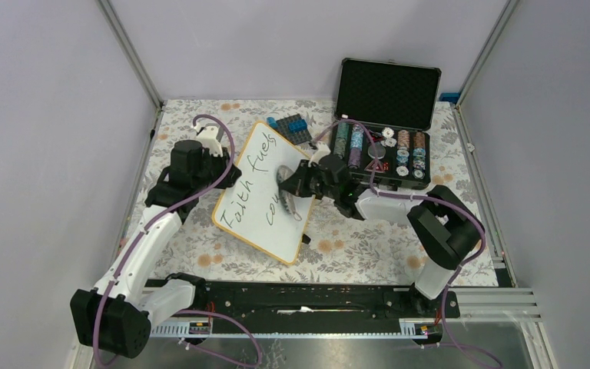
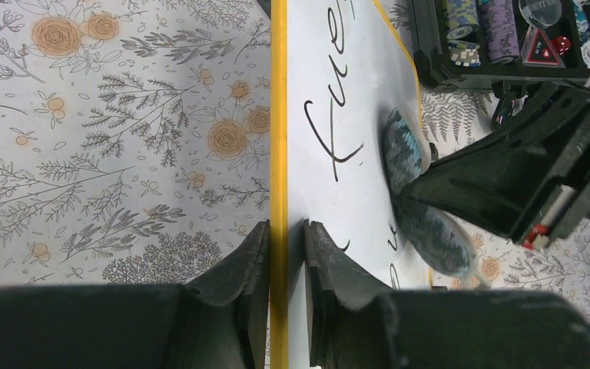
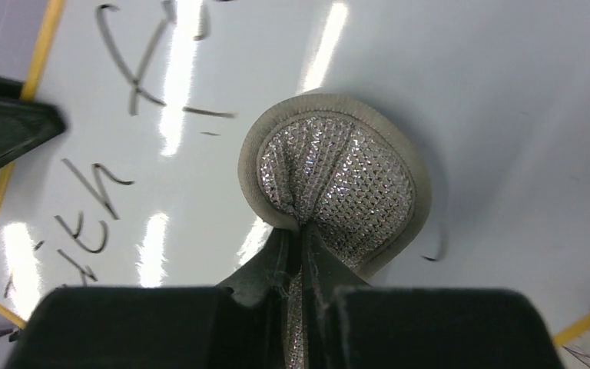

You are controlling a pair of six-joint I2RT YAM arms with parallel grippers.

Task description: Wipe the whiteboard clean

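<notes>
The whiteboard [image 1: 265, 192] lies tilted in the middle of the table, white with a yellow rim and black handwriting. My left gripper [image 1: 227, 175] is shut on its left rim; in the left wrist view the rim [image 2: 279, 154] runs between the fingers of that gripper [image 2: 286, 231]. My right gripper [image 1: 296, 183] is shut on a round glittery sponge pad [image 3: 336, 184] and presses it flat on the board's face [image 3: 507, 100] by the writing. The pad [image 2: 419, 207] also shows in the left wrist view, on the board's right part.
An open black chip case [image 1: 384, 146] with stacked poker chips stands at the back right. A small blue and black item [image 1: 292, 127] lies behind the board. The floral tablecloth [image 1: 369, 254] covers the table, with enclosure walls around it.
</notes>
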